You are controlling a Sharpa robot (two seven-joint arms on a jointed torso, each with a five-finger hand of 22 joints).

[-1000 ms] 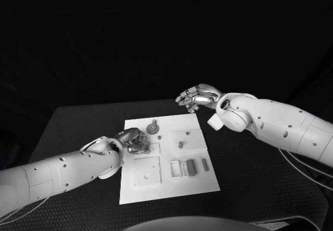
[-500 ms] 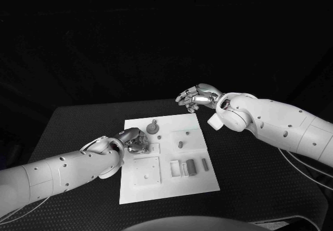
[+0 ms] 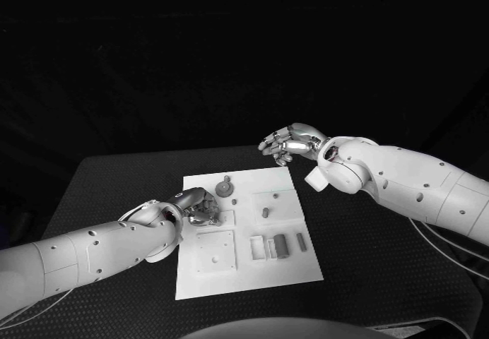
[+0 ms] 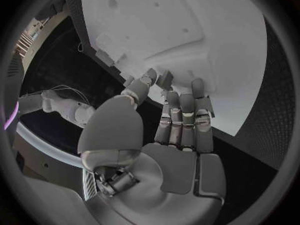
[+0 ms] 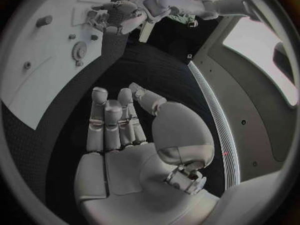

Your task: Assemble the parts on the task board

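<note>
The white task board lies in the middle of the table. Grey parts sit on it: a round toothed disc, a small peg, a square plate and two oblong blocks. My left hand rests on the board's left edge, beside the disc. In the left wrist view its fingers lie stretched against the board, thumb tip close to the forefinger; whether they pinch a small piece is unclear. My right hand hangs above the table beyond the board's far right corner, fingers apart, holding nothing.
The black table runs wide around the board on all sides. The right wrist view shows my right hand over bare black table, with the board, the disc and my left hand farther off.
My left hand has stayed still over the board's left edge. The right arm and the parts have stayed put.
</note>
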